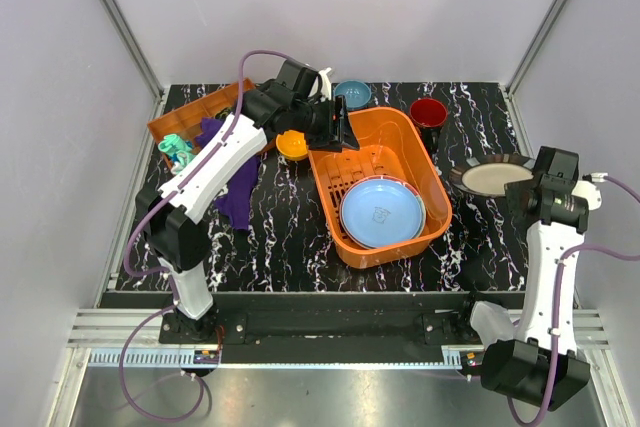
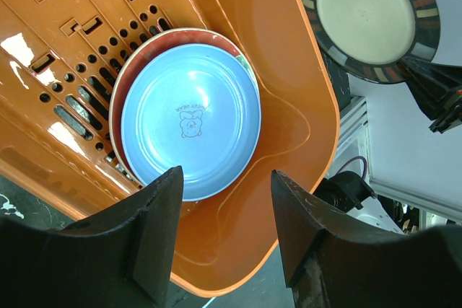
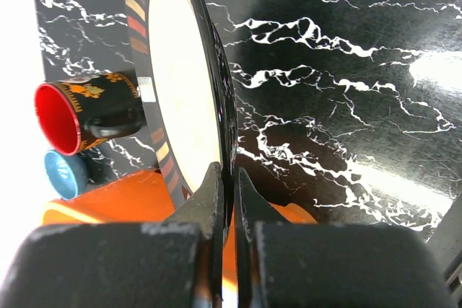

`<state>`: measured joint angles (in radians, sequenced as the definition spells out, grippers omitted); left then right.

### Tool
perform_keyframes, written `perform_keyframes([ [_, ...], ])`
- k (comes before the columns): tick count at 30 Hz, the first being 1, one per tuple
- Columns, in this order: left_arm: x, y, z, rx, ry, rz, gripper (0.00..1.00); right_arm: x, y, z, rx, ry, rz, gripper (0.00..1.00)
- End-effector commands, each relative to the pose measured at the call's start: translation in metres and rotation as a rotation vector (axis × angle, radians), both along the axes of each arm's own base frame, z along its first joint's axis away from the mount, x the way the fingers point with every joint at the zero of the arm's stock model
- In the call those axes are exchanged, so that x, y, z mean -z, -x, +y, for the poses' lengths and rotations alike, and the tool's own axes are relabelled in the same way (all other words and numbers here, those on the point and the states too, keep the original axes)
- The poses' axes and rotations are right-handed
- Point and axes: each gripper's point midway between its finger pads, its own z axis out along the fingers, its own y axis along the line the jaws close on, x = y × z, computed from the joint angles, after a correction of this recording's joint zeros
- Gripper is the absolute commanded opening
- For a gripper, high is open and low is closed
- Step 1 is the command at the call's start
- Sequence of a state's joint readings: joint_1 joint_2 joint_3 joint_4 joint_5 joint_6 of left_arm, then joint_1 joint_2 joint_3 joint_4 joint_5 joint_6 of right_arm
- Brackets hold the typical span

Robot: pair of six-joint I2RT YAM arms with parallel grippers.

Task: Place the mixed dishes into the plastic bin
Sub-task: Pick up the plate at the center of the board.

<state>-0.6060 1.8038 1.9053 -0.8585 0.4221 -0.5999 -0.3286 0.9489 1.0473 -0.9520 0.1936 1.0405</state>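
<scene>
Two plates lay stacked in the near end of the plastic bin (image 1: pixel 385 137): the light blue plate (image 1: pixel 381 212) on top and the red-and-green patterned plate (image 2: pixel 144 52) under it, showing only as a thin crescent of rim.

The right jaws were closed on the edge of the dark striped-rim plate (image 1: pixel 492 177), pinching it on the side turned away from the bin. We saw the plate held clearly tilted just right of the bin's right wall, and it appeared lifted off the bench (image 1: pixel 290 227). From those jaws the plate reached straight toward the bin, its free edge near the rim but not yet over it. We judged the coming move to be a short carry leftward across that wall. The bin's long axis ran from its near end to its far end, so the plate would enter across the short way, above the stacked plates.

The left jaws hung open and empty over the far half of the bin, looking down at its slotted floor.

Outside the bin, the red mug (image 1: pixel 428 112) stood at its far right corner. The small blue bowl (image 1: pixel 352 94) sat just beyond its far wall, and the orange-yellow bowl (image 1: pixel 292 144) was just left of its far left corner. We judged the left arm to be the nearer one for that bowl.
</scene>
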Motion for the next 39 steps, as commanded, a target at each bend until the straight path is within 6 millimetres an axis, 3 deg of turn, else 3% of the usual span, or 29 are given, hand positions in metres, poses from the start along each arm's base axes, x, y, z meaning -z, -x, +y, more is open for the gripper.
perform_keyframes([
  [1, -0.026, -0.005, -0.01, 0.033, 0.07, -0.062, 0.55, -0.08, -0.021, -0.011, 0.027, 0.085, -0.266, 0.0],
  [13, -0.028, -0.004, -0.01, 0.051, 0.083, -0.063, 0.55, -0.124, -0.027, 0.002, -0.047, 0.077, -0.374, 0.0],
  [25, -0.035, -0.01, -0.017, 0.044, 0.118, -0.066, 0.55, -0.169, -0.036, 0.032, -0.193, 0.015, -0.489, 0.0],
  [32, -0.044, -0.013, -0.029, 0.048, 0.197, -0.051, 0.55, -0.181, -0.041, 0.059, -0.342, -0.056, -0.525, 0.0],
  [36, -0.066, -0.015, -0.043, 0.071, 0.339, -0.088, 0.55, -0.184, -0.043, 0.072, -0.415, -0.092, -0.536, 0.0],
  [39, -0.063, -0.015, -0.05, 0.07, 0.395, -0.053, 0.56, -0.186, -0.043, 0.081, -0.461, -0.118, -0.545, 0.0],
])
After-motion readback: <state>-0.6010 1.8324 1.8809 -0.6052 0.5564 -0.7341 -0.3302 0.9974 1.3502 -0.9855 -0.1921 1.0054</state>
